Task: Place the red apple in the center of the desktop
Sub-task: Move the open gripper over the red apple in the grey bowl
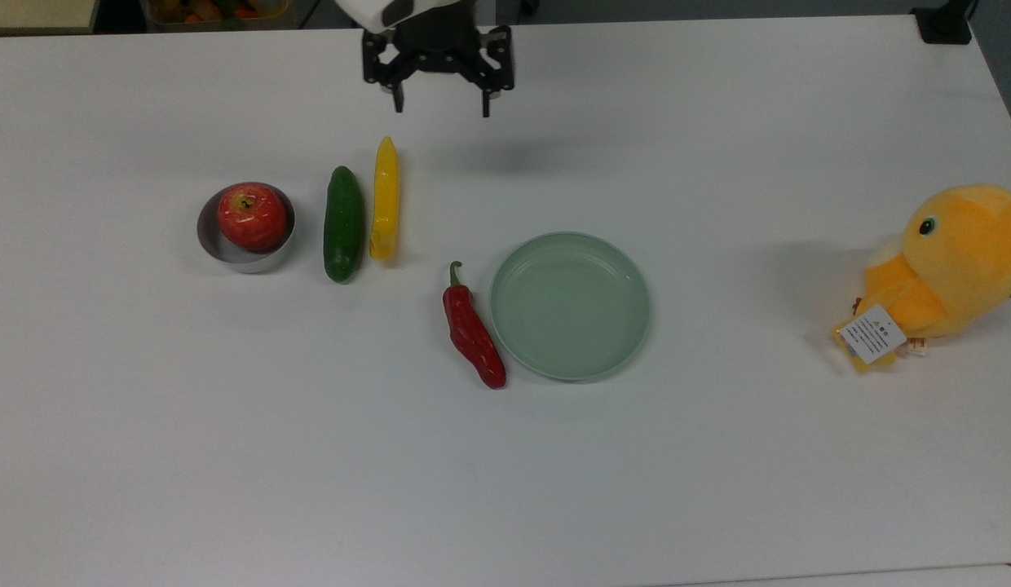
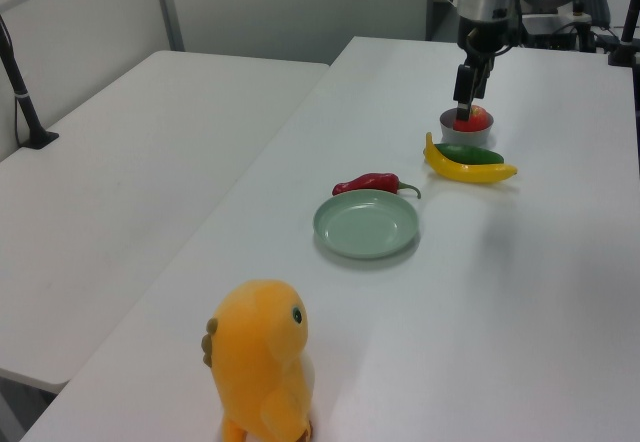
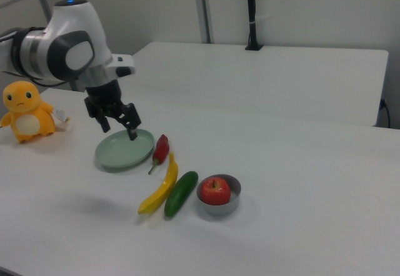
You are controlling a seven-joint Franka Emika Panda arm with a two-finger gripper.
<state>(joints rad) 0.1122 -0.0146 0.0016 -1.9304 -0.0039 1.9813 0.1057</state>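
Observation:
The red apple point(image 1: 252, 216) sits in a small metal bowl point(image 1: 243, 258) on the white desktop point(image 1: 505, 473), toward the top view's left. It also shows in the right view as the apple point(image 3: 214, 190) in its bowl point(image 3: 219, 205), and in the left view as the apple point(image 2: 477, 117) partly behind a finger. My gripper point(image 1: 441, 109) hangs open above the table's far edge, well to the right of the apple in the top view, with nothing between its fingers. From the right view the gripper point(image 3: 119, 128) hovers high over the table.
A green cucumber point(image 1: 343, 223) and a banana point(image 1: 385, 198) lie side by side right of the bowl. A red chili point(image 1: 472, 334) lies against a pale green plate point(image 1: 569, 306) near the middle. An orange plush chick point(image 1: 950, 265) stands at the top view's right edge.

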